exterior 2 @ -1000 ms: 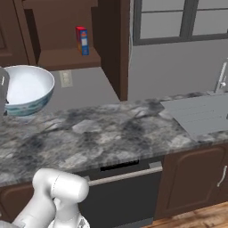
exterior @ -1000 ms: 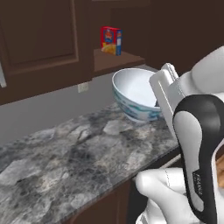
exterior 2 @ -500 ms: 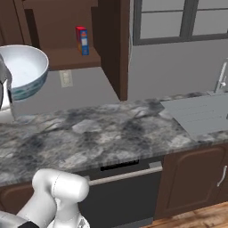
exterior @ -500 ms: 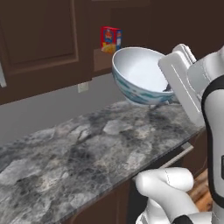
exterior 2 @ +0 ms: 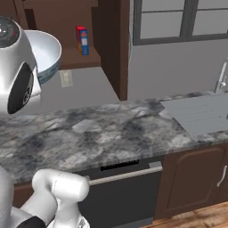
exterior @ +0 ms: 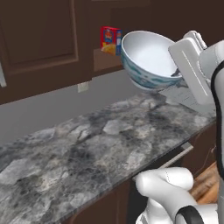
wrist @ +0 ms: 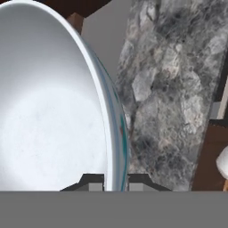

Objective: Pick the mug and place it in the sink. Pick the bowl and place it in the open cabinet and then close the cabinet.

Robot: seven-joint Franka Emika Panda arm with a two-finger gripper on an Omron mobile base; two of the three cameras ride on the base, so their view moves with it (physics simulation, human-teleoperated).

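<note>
I have my gripper (wrist: 116, 182) clenched on the rim of the bowl (exterior: 146, 59), one finger inside the wall and one outside, as the hand view shows it: the thin white edge runs up between my two dark tips. The bowl hangs in the air, well above the grey marbled counter (exterior: 87, 153), touching nothing but me. It is tipped, its mouth turned up and toward my hand, so I look straight into it. The inside is plain white and holds nothing. The pale blue-green pattern shows on its outer side, along the lower curve in the left base view and as a narrow stripe beside the rim in the hand view.

Behind the bowl stands the cabinet (exterior 2: 107, 40), dark brown. Its open shelf (exterior 2: 78, 58) carries one small red, blue and yellow box (exterior 2: 81, 40), upright, near the back. From the left base view the box sits just to the left of the bowl's rim; I cannot tell how far the bowl is from the shelf's front edge. In the right base view the bowl's rim (exterior 2: 46, 53) pokes out from behind my own arm, at about shelf level.

Far along the counter lies the sink (exterior 2: 200, 113): I see its ribbed grey drainboard and part of the tap (exterior 2: 221, 78). I cannot see into its basin.
</note>
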